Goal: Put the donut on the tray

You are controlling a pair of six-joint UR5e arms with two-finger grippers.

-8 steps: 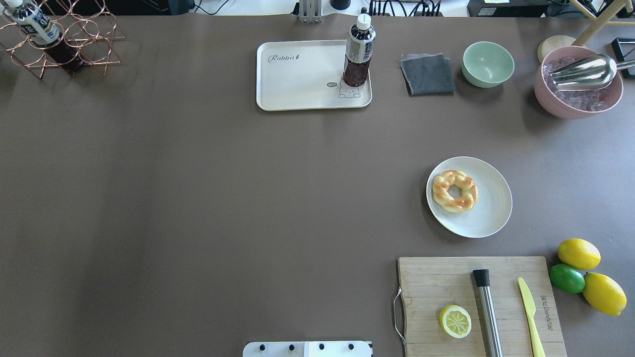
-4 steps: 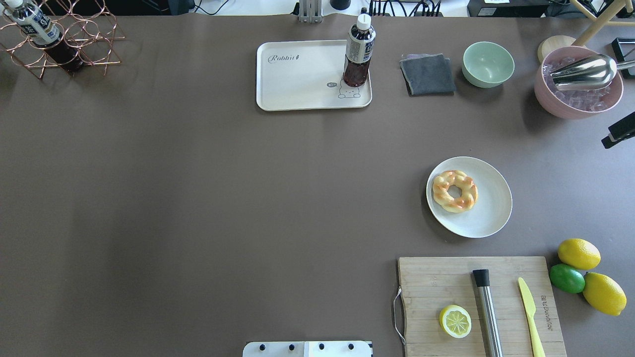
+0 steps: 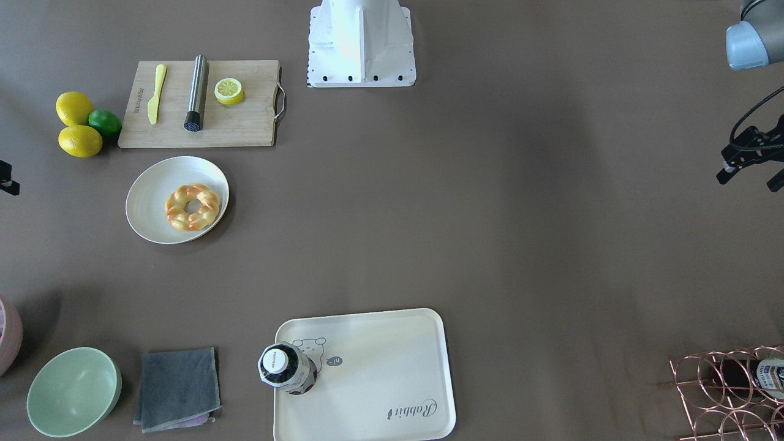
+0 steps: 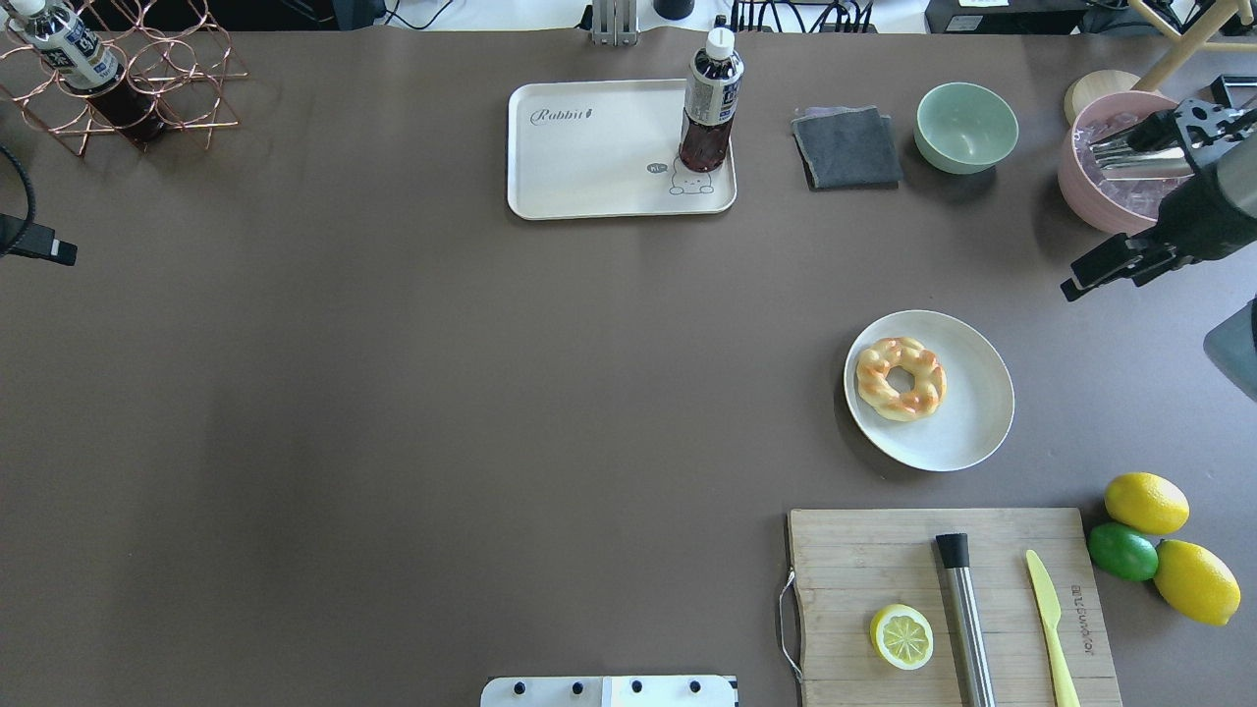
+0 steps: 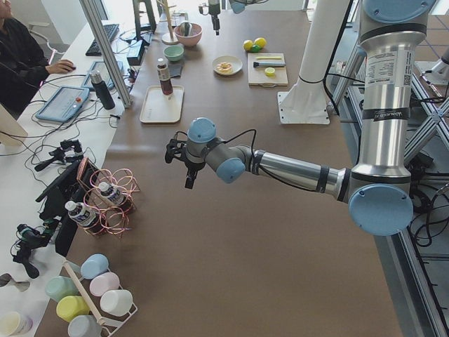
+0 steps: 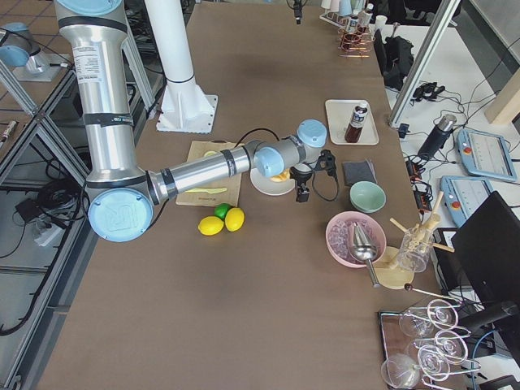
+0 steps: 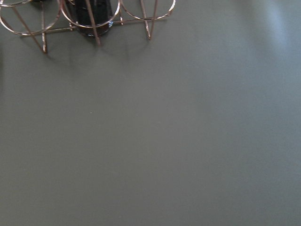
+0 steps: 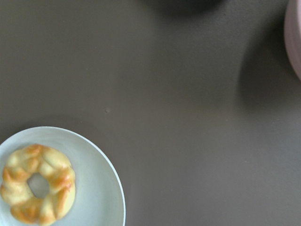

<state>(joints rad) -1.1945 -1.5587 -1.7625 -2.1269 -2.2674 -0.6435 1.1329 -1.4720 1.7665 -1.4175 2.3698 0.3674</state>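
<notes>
the right pincer hangs over the table with its fingers apart as far as i can make out from overhead, between the pink bowl and the round plate, and it holds nothing. the left pincer is also spread and empty, far off near the copper rack, so i judge this job belongs to the right arm. the donut lies flat on the plate, toward the side nearer the table's middle, well apart from the tray. the step in hand is the approach. i'd centre the right pincer over one side of the ring and come straight down with one finger in the hole and one outside. i'd close gently, since the pastry looks soft and the plate could slide under a sideways push. then i'd lift clear of the plate's rim before crossing. a bottle stands on the tray's right end by the bear print, so i'd aim for the bare half near the script and keep the wrist away from that bottle.
</notes>
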